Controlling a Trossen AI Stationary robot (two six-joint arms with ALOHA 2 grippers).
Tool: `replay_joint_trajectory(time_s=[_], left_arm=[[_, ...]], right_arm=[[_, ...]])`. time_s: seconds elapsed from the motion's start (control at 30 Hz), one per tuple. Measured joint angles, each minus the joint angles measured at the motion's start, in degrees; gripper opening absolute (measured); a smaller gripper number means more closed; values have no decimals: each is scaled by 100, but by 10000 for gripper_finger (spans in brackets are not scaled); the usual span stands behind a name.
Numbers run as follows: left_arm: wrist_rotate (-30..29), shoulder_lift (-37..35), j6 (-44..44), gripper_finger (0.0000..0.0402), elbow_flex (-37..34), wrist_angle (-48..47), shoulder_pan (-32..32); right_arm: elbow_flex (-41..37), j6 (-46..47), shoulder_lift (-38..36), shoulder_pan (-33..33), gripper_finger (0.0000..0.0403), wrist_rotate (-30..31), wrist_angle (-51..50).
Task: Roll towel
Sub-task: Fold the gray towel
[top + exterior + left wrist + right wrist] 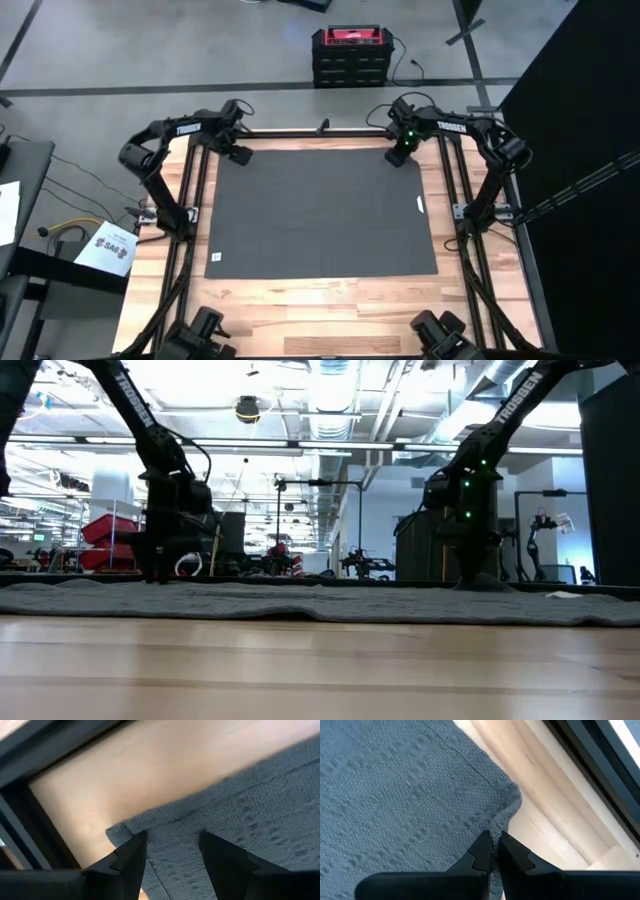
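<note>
Grippers working the towel's top corners

The towel (320, 212) is lying flat at frame centre; the left gripper (170, 851) is spread over one corner, the right gripper (492, 851) is pinching another. Arms are reading "TROSSEN".

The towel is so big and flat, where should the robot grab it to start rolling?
Probably by its two far corners, coming down from above. The towel lies spread flat, so only edges give anything to pinch. The right gripper looks shut on the towel's edge by one far corner; the left gripper is open over the other.
</note>
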Motion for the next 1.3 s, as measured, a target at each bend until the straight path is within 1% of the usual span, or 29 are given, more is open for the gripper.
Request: replay_joint_trajectory(time_s=[0.13,0.2,0.27,0.4,0.43,0.57,0.73,0.9,1.03,1.13,1.3], left_arm=[[-29,92,-14,172,28,28,0],[-26,96,92,163,28,38,-2],[-14,107,214,133,26,18,-10],[-25,59,206,25,4,76,-15],[-46,-7,172,14,-1,99,-10],[-138,-342,155,2,-52,-69,-44],[-130,-855,111,0,-35,-305,-126],[-117,-1382,-24,0,-59,-419,-477],[-106,-1756,-214,0,-63,-721,-884],[-103,-2043,-362,0,-68,-811,-1340],[-73,-2655,-648,0,-142,-919,-2164]], right_arm=[[0,-64,-2,0,10,0,-52],[0,-77,-2,0,10,0,-51],[0,-93,-2,0,10,0,-50],[0,-168,-4,0,10,8,-48],[0,-206,-6,10,10,87,-52],[0,-315,-221,69,10,680,-107],[2,-376,-972,119,10,713,-207],[4,-379,-1976,332,10,709,-579],[-26,-240,-2626,520,10,695,-1029],[-225,20,-3019,655,10,681,-1376],[-681,450,-3781,1237,10,537,-1527]])
